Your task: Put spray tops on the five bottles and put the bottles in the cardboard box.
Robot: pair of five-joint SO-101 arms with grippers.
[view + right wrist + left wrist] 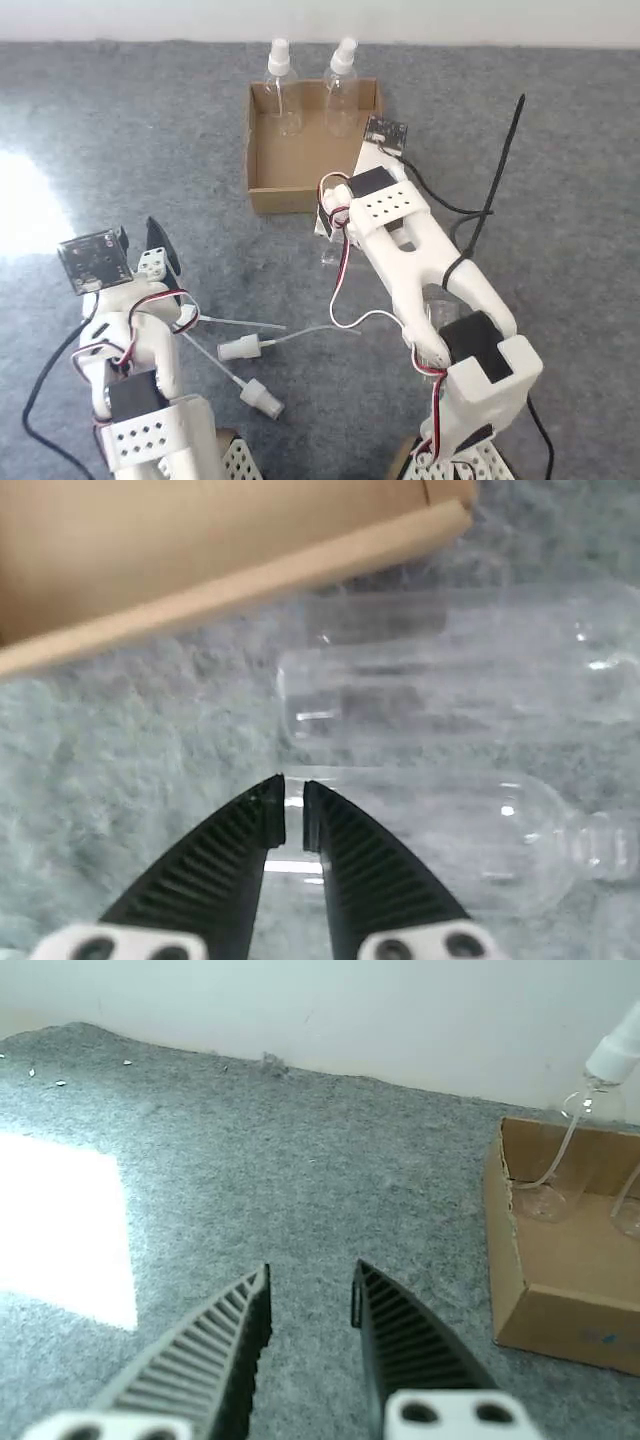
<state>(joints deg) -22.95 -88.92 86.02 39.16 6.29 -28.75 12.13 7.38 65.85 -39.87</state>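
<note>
Cardboard box (pixel 285 200) sits open-topped in the upper middle of the high view, on grey felt (pixel 120 130) that covers the whole table. A bright patch of light lies on the felt at the left edge of the frame.

The right arm (pixel 420 260) runs from the lower right up to the box's near right corner. In its wrist view, the right gripper (pixel 293 810) has its jaws drawn almost together, with a thin slit between the tips. They hang over the base end of a clear, uncapped bottle (pixel 430 830) that lies on its side on the felt. Whether the tips touch it cannot be told. A second uncapped bottle (pixel 450 695) lies beside the first, between it and the box's outer wall.

The left arm (pixel 130 370) stands in the lower left of the high view. The left gripper (pixel 310 1280) is partly open over bare felt, with nothing between its jaws.

Two capped bottles stand upright inside the box against its far wall, one (pixel 281 100) left of the other (pixel 342 100), each with a white spray top.

Two loose spray tops (pixel 245 348) (pixel 262 398) lie on the felt in the lower middle of the frame, between the arms, their thin tubes trailing. Another thin tube (pixel 240 322) lies just above them, one end hidden under the left arm.
</note>
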